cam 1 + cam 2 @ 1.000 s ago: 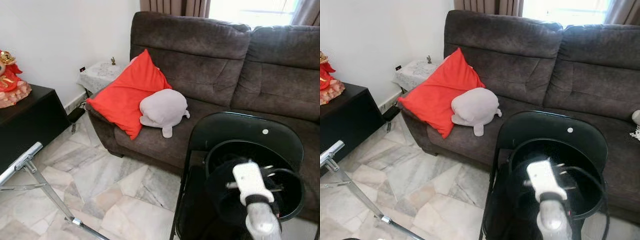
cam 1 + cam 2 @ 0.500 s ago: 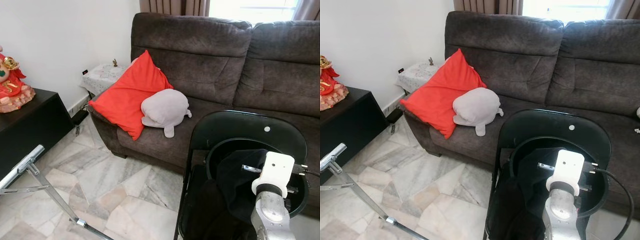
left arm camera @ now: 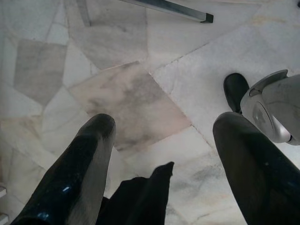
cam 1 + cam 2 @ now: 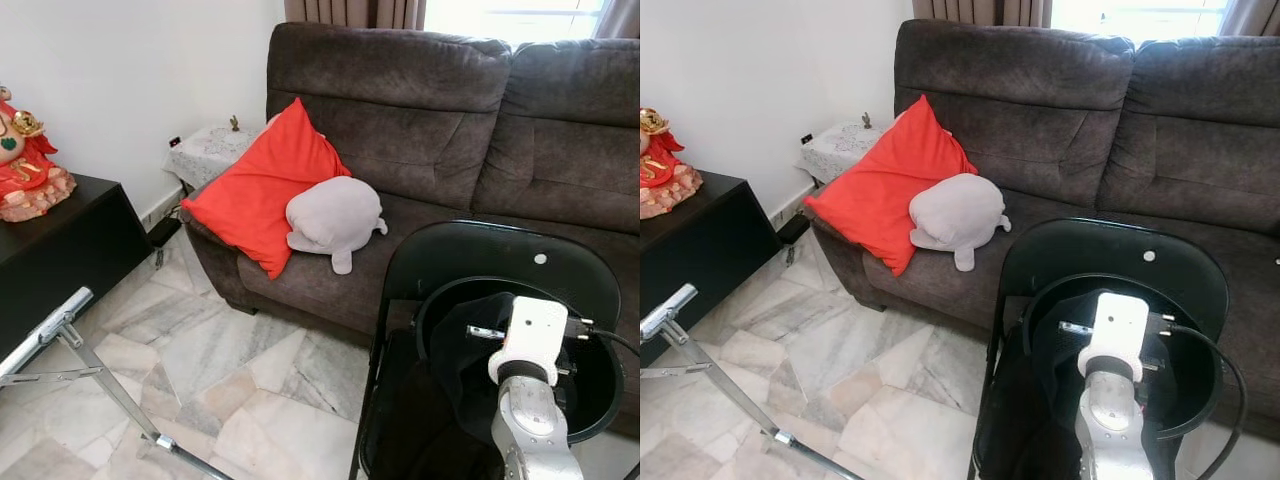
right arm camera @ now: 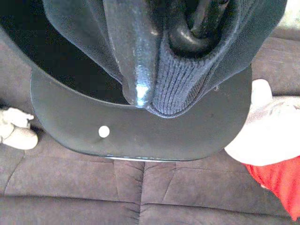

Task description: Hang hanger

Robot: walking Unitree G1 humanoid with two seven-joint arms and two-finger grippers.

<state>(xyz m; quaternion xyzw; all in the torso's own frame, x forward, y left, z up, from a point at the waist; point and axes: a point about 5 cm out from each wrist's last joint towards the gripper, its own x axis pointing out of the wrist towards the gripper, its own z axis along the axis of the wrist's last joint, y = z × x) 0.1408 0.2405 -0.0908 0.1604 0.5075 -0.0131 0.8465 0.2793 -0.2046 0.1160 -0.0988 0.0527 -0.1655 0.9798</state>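
Observation:
My right arm (image 4: 528, 420) reaches up in front of a black folding chair (image 4: 500, 250), its white wrist camera hiding the fingers in the eye views. A dark knitted garment (image 4: 468, 352) hangs bunched at that wrist, over the black tub on the chair. In the right wrist view, the right gripper (image 5: 164, 70) is shut on the dark garment (image 5: 187, 84), whose ribbed collar wraps a black rounded piece, perhaps the hanger. The chair's back rim (image 5: 140, 136) lies just beyond. My left gripper (image 3: 164, 140) hangs open over the marble floor, with a scrap of dark cloth (image 3: 140, 197) below it.
A brown sofa (image 4: 450, 120) behind the chair holds a red cushion (image 4: 265, 190) and a grey plush (image 4: 335, 215). A black cabinet (image 4: 60, 240) with a red figurine (image 4: 30, 155) stands at the left. A slanted metal rack leg (image 4: 60, 330) crosses the marble floor (image 4: 230, 380).
My right arm has risen with the dark garment, swinging right and then slightly back left over the black tub. The whole view has shifted a little.

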